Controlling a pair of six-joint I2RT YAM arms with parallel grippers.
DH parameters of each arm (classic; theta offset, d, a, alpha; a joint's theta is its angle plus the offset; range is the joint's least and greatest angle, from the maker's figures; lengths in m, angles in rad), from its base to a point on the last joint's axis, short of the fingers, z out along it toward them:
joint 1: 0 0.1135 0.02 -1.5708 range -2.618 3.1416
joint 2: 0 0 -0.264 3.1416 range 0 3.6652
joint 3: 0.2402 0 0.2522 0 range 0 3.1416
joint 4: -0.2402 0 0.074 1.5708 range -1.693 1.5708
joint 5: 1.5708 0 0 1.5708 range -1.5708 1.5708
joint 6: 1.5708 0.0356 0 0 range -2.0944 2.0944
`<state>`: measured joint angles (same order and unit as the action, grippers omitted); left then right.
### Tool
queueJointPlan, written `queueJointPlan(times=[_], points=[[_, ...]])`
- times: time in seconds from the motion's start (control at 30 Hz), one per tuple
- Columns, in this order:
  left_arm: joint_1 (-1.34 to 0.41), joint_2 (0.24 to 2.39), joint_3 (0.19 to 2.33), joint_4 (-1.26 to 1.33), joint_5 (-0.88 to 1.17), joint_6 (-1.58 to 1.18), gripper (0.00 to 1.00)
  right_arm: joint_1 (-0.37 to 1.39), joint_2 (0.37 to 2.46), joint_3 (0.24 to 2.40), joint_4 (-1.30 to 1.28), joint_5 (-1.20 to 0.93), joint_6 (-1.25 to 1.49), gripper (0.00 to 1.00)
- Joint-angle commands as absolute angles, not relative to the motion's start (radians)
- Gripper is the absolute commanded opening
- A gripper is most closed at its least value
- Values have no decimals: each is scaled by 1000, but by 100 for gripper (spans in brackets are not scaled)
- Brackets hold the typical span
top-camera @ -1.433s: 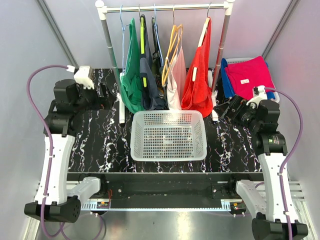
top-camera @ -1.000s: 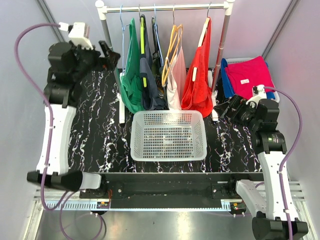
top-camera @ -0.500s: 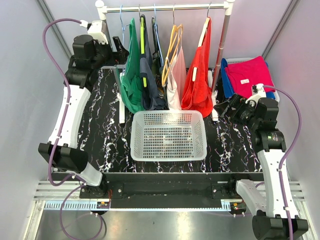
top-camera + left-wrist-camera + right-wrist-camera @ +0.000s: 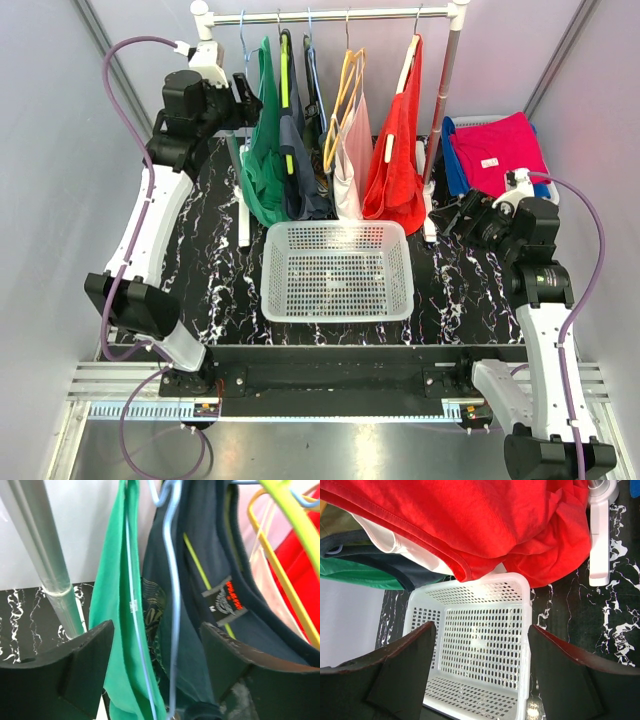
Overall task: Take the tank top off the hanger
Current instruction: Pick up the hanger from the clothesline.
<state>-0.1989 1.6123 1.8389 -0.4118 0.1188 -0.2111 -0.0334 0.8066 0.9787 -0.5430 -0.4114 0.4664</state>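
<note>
A green tank top (image 4: 262, 160) hangs on a light-blue wire hanger (image 4: 246, 75) at the left end of the rack. My left gripper (image 4: 245, 100) is raised beside it, near the rail. In the left wrist view the jaws stand open, with the green fabric (image 4: 112, 605) and the blue hanger wire (image 4: 172, 580) between the fingers of the left gripper (image 4: 157, 645), neither visibly touched. My right gripper (image 4: 447, 215) hovers low at the right of the rack, open and empty. The right wrist view has the right gripper (image 4: 481, 640) to the right of the basket, facing it.
A navy top (image 4: 295, 150), a pink one (image 4: 352, 160) and a red one (image 4: 398, 165) hang further along the rail (image 4: 330, 15). A white basket (image 4: 338, 316) sits below them. Folded red and blue clothes (image 4: 495, 150) lie at the back right. The rack post (image 4: 50, 570) stands just left of my left fingers.
My left arm has risen from the table's left side and swung to the rack's left end, its jaws narrowing a little around the green top. The right arm has barely moved.
</note>
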Motion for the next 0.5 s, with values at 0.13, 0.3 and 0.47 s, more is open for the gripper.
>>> queueJointPlan(times=[0.13, 0.3, 0.47], points=[[-202, 1638, 1832, -330, 117, -193, 39, -31, 796, 1017, -506, -433, 460, 82], [-202, 1625, 1822, -328, 143, -193, 31, -31, 788, 1017, -511, -433, 456, 82], [-203, 1589, 1844, -330, 117, -178, 4, -32, 785, 1017, -512, -433, 456, 80]])
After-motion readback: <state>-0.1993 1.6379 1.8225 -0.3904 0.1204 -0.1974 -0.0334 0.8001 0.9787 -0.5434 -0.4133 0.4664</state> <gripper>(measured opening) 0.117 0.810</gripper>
